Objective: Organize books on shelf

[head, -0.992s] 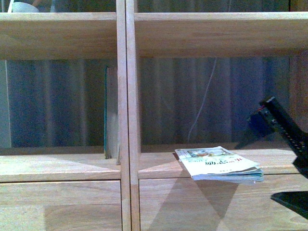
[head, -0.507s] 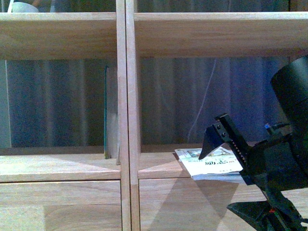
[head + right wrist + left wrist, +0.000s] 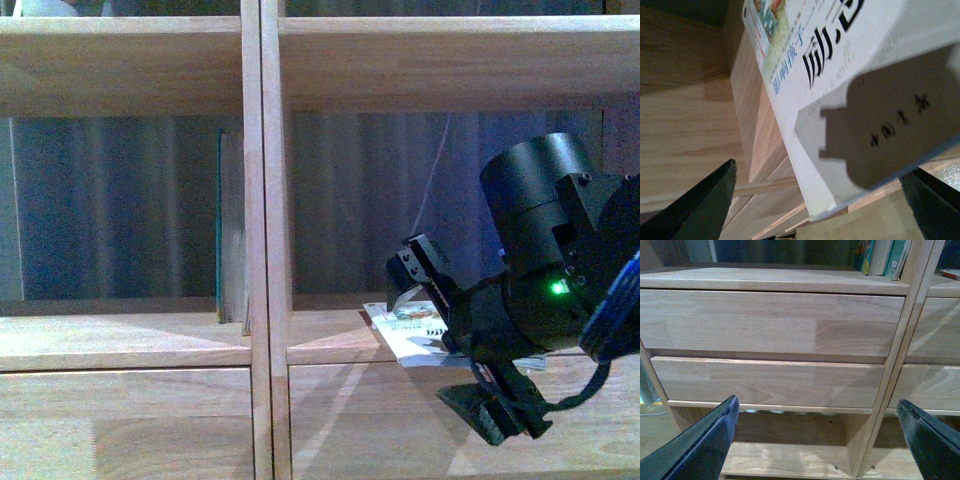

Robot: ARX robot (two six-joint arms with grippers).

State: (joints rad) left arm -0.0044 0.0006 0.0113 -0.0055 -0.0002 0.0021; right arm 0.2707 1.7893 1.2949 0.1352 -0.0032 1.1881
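Note:
A thin pale paperback (image 3: 400, 330) lies flat on the light-wood shelf (image 3: 330, 350), right column, overhanging the front edge. My right gripper (image 3: 455, 345) is open, one finger above the book and one below it, at its front corner. In the right wrist view the book's pale cover (image 3: 840, 100) with dark print fills the gap between my open fingers (image 3: 705, 205), not touching them. A thin teal-edged volume (image 3: 222, 230) stands upright against the centre divider in the left column. My left gripper (image 3: 820, 440) is open and empty before the drawer fronts (image 3: 770, 325).
The centre divider (image 3: 262, 240) splits the bookcase into two columns. An upper shelf board (image 3: 450, 65) runs above. In the left wrist view several books (image 3: 885, 257) stand on the shelf above the drawers, and an open lower shelf (image 3: 785, 457) lies below them.
My right arm has swung in from the right and risen towards the flat paperback; its open fingers now straddle the book's front corner. The book and the teal volume have not moved.

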